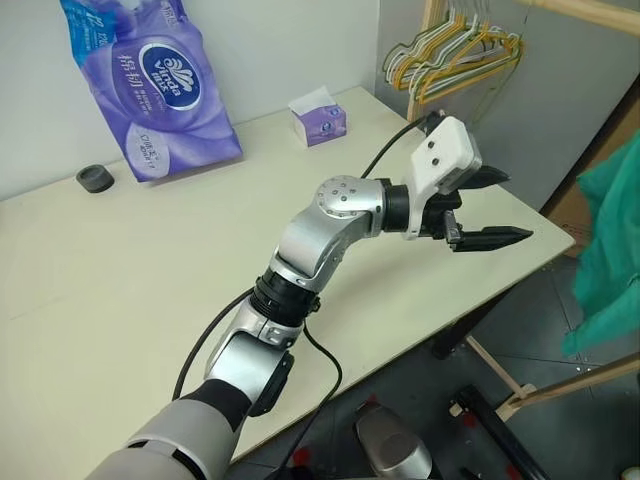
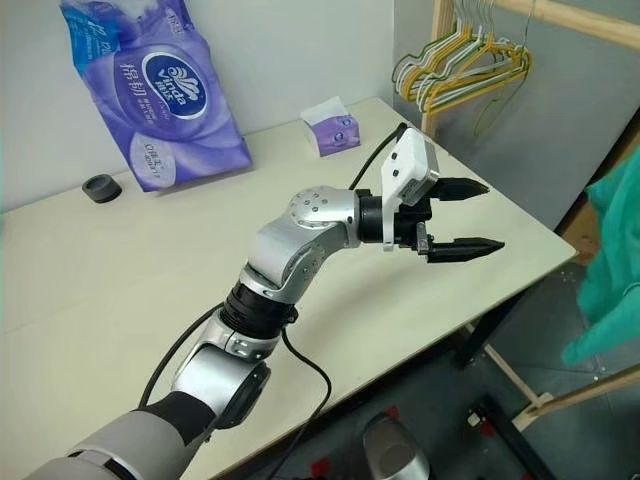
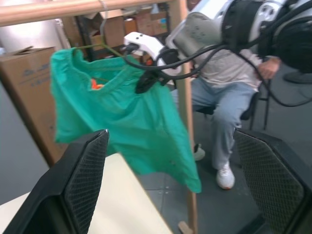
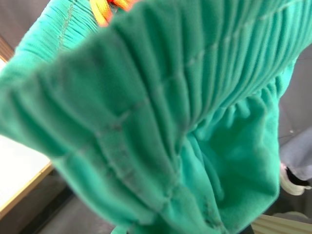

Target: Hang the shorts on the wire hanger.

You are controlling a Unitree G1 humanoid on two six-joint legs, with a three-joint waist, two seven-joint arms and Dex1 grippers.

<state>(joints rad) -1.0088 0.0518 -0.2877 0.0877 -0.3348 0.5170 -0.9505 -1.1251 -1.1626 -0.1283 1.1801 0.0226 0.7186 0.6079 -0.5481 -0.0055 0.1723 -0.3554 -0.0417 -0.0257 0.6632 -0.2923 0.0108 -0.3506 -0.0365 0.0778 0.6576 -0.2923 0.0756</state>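
The teal-green shorts (image 3: 126,112) hang beside a wooden post, with an orange tag (image 3: 96,85) inside the gathered waistband. A thin olive wire of the wire hanger (image 3: 95,47) runs along their top under the wooden rail. How the shorts sit on the wire I cannot tell. My right gripper (image 3: 146,80) is shut on the waistband, and the right wrist view sits close against the fabric (image 4: 161,126). My left gripper (image 1: 515,207) is open and empty, held level over the table's right edge and pointing at the shorts (image 1: 610,250).
A cream table (image 1: 120,270) holds a purple tissue pack (image 1: 150,80), a small tissue box (image 1: 320,120) and a black ring (image 1: 97,178). Bunched hangers (image 1: 455,50) hang on the wooden rack. A person (image 3: 229,87) sits behind the post (image 3: 183,122).
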